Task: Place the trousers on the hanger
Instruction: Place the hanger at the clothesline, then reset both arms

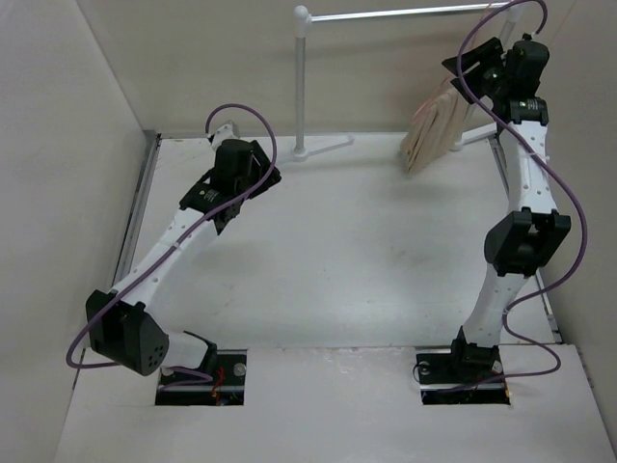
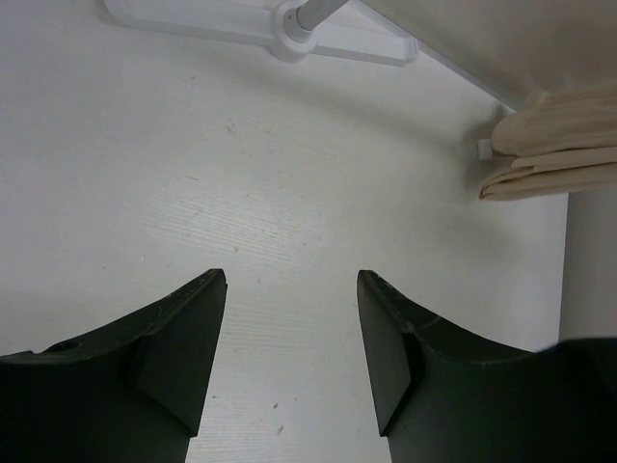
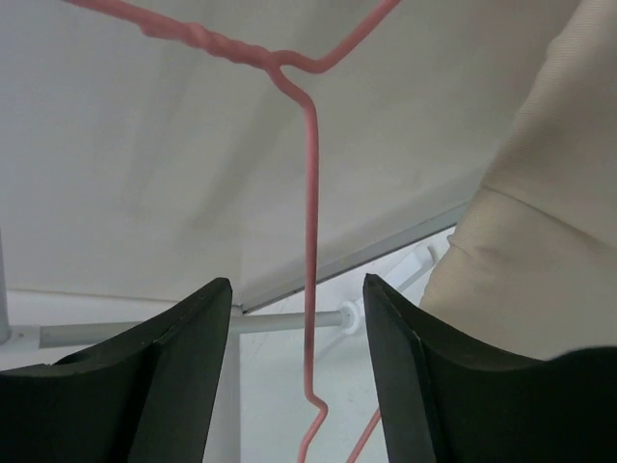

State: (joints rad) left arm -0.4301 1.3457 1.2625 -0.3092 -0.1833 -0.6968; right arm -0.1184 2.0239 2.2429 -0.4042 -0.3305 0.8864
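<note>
The left hand [image 2: 291, 280] is held well above the white surface [image 1: 366, 241], in front of the garment rack [image 1: 302, 77] and to the left of its foot. Its two dark fingers stand wide apart with only bare surface between them, so it is open and holds nothing.

The rack itself stands at the back of the surface, a white tube post on a flat foot with a rail running from its top to the right.

The right hand [image 3: 297, 285] is raised high at the right end of that rail. Its fingers are spread, and a thin pinkish-red wire of the hanger [image 3: 310, 193] runs down the gap between them without either finger pressing on it; this hand is open too.

The trousers [image 1: 436, 127] hang in a folded beige bundle under the right end of the rail, just beside the right hand and the hanger wire, slanting down toward the rack's post. Whether their lower end touches the surface cannot be told.
</note>
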